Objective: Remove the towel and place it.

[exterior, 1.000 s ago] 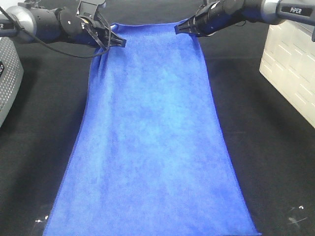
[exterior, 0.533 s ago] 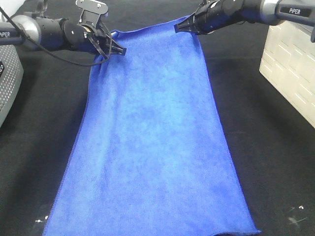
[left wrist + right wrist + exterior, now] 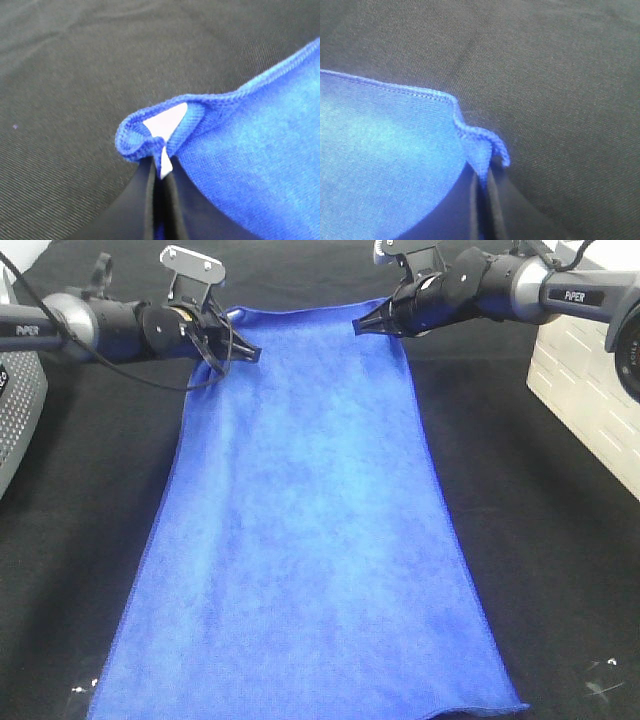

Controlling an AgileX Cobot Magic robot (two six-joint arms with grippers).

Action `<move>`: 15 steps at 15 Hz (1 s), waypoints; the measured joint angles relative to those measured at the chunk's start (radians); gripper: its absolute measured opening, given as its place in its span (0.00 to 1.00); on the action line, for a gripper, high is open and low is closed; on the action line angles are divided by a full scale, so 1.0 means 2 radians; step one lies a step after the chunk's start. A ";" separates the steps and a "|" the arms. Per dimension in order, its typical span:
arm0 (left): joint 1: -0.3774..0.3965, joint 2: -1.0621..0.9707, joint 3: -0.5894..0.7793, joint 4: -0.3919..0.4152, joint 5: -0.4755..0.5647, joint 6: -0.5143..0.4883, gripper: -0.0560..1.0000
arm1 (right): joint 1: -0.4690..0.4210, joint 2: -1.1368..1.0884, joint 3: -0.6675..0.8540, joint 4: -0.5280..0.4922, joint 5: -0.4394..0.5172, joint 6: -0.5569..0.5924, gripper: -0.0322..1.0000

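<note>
1. The towel (image 3: pixel 300 540) lies spread lengthwise down the middle of the black counter (image 3: pixel 560 570); its near end reaches the lower edge of the high view, and its far end is gripped at both corners.
2. The left arm (image 3: pixel 80 325) comes in from the left side of the high view, stretched nearly level and low over the counter, with its wrist pointing toward the middle.
3. The left claw (image 3: pixel 245 353) is pinched tight on the towel's far left corner. The left wrist view shows the two dark fingers (image 3: pixel 142 200) pressed together, with the stitched hem curled into a small loop just above them and the white tag (image 3: pixel 164 125) caught in the fold.
4. The right arm (image 3: pixel 530 290) reaches in from the right side, angled slightly downward toward the towel's far right corner.
5. The right claw (image 3: pixel 365 325) is likewise clamped on that corner; the right wrist view shows the hem bending into a little hook right at the closed fingertips (image 3: pixel 480 205).
6. Between the two claws the far edge of the towel runs in a shallow sag.
7. A white ribbed box (image 3: pixel 590 390) stands on the right of the counter, and a grey perforated object (image 3: pixel 15 410) on the left, both apart from the towel.
</note>
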 joint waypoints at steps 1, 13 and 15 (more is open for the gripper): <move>0.000 0.000 0.000 0.000 0.000 0.000 0.07 | 0.000 0.000 0.000 0.000 0.000 0.000 0.04; 0.000 0.042 0.000 0.028 -0.030 0.000 0.09 | 0.000 0.033 0.000 0.001 -0.021 -0.001 0.10; 0.000 0.044 0.000 0.028 -0.042 -0.008 0.25 | 0.000 0.033 0.000 0.001 -0.021 -0.001 0.30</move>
